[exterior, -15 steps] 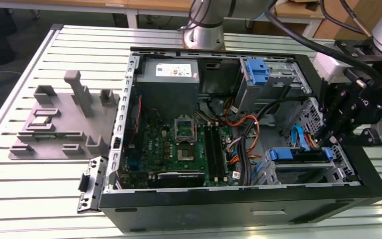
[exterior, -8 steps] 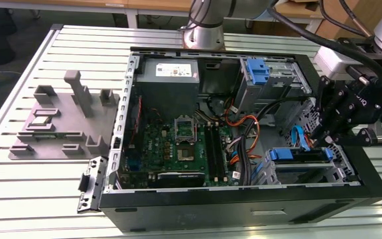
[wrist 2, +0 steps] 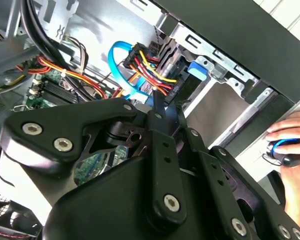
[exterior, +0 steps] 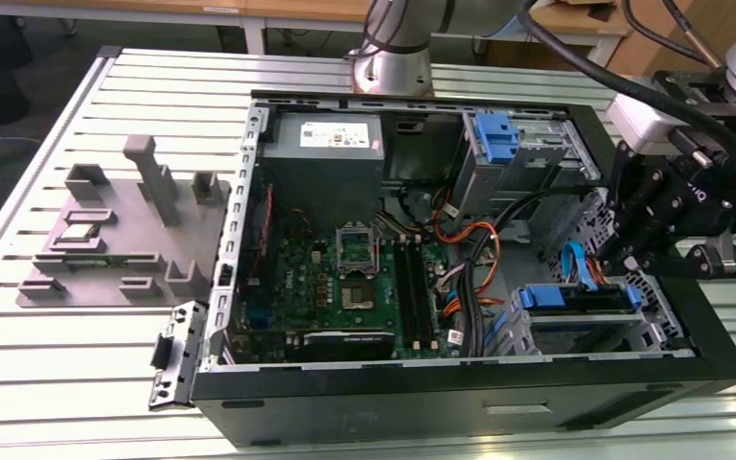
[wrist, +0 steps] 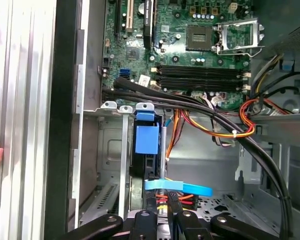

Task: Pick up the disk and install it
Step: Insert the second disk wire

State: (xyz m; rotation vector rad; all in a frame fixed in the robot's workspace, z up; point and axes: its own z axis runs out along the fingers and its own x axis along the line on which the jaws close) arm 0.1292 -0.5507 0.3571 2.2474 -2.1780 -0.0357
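Exterior view: the gripper [exterior: 650, 254] hangs low over the open computer case [exterior: 471, 402] on the worktop [exterior: 74, 355], just above the disk [exterior: 575, 299] seated in its bay. Second wrist view: one hand [wrist 2: 292, 145] at the edge. First wrist view: disk [wrist: 146, 142] edge-on; the gripper [wrist: 162, 212] is part open.

Robotics lab / test cell is indicated: open computer case [exterior: 471, 383] laid flat on a slotted aluminium desk [exterior: 74, 364], arm base [exterior: 391, 67] bolted at the far edge, grey printed fixture tray [exterior: 100, 240] placed beside the case, wooden benches [exterior: 215, 11] seen behind.
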